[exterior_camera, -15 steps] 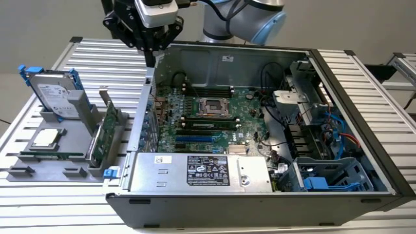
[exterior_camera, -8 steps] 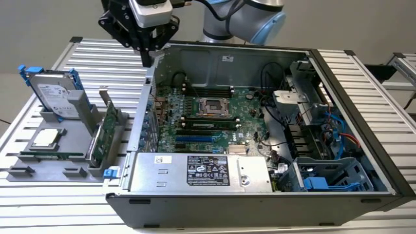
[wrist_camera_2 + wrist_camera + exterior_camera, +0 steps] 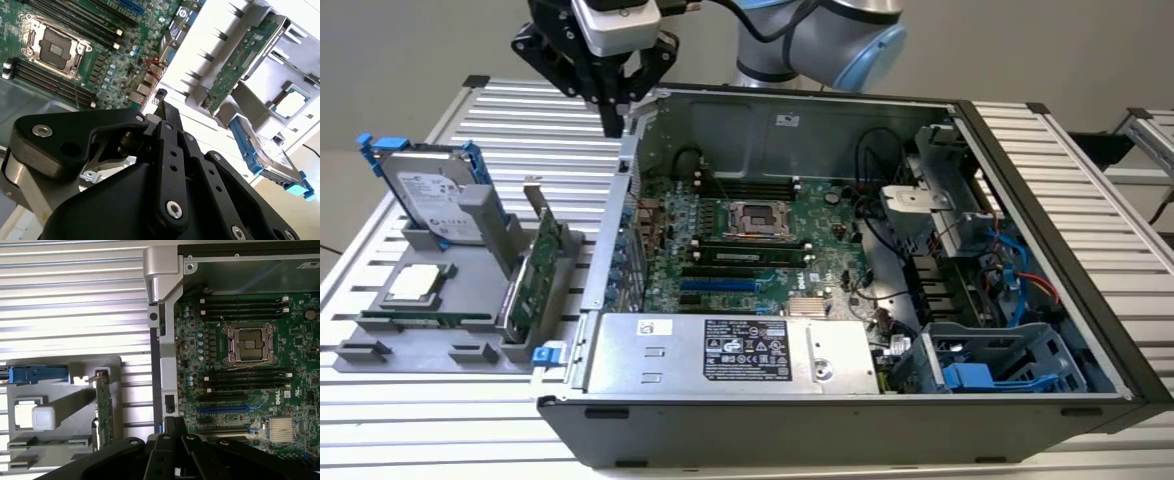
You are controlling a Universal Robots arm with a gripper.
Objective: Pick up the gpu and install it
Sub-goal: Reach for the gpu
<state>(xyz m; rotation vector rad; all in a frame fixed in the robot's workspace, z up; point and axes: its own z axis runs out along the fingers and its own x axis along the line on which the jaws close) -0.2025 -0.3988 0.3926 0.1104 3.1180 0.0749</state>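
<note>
Gripper: fingers closed tip to tip with nothing between them. It hangs above the far corner of the open computer case, at the wall nearest the parts holder, and touches nothing.

Case: it lies open on the slatted table. The motherboard is exposed and its expansion slots look unoccupied.

Gpu: not yet picked up. It stands on edge in the grey holder, along the holder's edge nearest the case. The first wrist view shows it as a thin green strip.

Hard drive: upright at the holder's far corner, apart from the card.

Assessment: approach stage of the pick-up. A grasp would require the fingers to be parted and aligned across the card's upper edge, clear of the holder's uprights.
</note>
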